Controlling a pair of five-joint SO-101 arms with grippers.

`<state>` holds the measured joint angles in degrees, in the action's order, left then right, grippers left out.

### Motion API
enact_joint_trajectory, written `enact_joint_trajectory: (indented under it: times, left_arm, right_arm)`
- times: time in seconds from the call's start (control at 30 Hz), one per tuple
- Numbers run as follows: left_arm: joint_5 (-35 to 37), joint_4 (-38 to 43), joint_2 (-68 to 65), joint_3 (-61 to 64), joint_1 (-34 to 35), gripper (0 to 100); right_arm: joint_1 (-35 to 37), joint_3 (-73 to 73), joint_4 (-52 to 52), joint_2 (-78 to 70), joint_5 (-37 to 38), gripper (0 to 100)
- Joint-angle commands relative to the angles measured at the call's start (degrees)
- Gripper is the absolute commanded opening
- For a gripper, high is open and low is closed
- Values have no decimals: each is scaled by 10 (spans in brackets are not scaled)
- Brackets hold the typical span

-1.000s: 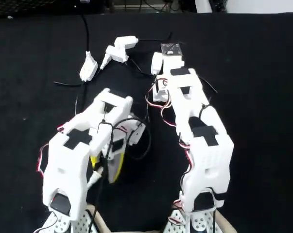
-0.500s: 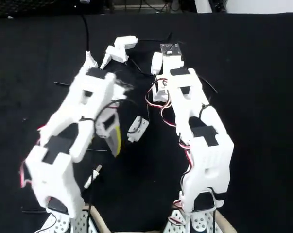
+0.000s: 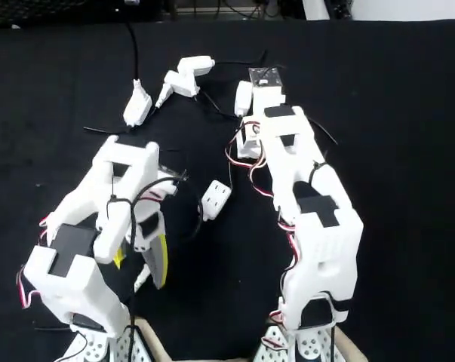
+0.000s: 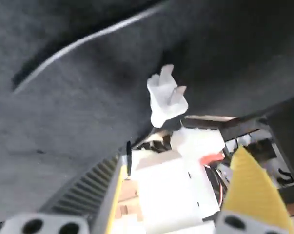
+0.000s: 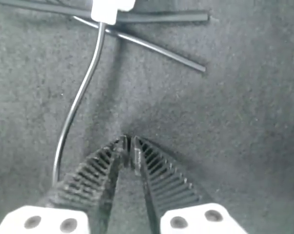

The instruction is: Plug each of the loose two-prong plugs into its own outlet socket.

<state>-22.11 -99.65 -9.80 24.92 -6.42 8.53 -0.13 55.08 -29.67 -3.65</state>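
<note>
The plug [image 4: 166, 97] and outlet socket [image 3: 215, 199] are white, the table cover [image 3: 401, 113] black, one finger [image 4: 249, 187] of the left gripper [image 4: 183, 150] yellow.

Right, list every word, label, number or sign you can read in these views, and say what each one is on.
No text can be read in any view.
White plastic arm shells: no print visible.
Small grey square part at the far end of the right arm: any marks are too small to read.
White two-prong plug: no marking visible.
White outlet block: nothing legible.
</note>
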Motion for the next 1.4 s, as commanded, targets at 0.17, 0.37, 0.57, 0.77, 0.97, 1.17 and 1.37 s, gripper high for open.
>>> enact_joint_trajectory:
  times: [0.17,0.37,0.57,0.77,0.97,1.17,1.37]
  left_arm:
    - [-5,134,7,87,-11,162]
    - [-5,167,-41,87,-10,142]
    - [-5,190,-76,87,-11,141]
    - [-5,189,-66,84,-11,73]
    - [-5,216,-18,91,-6,23]
    - [-4,213,44,105,-12,27]
    - [-13,138,143,69,-10,27]
  right_arm:
    - [11,-32,-6,2,4,12]
    - [11,-32,-5,2,4,12]
    - [11,-32,-5,2,4,12]
    - [11,-32,-5,2,4,12]
    - [11,-32,-5,2,4,12]
    - [11,-32,-5,2,4,12]
    - [11,-32,-5,2,4,12]
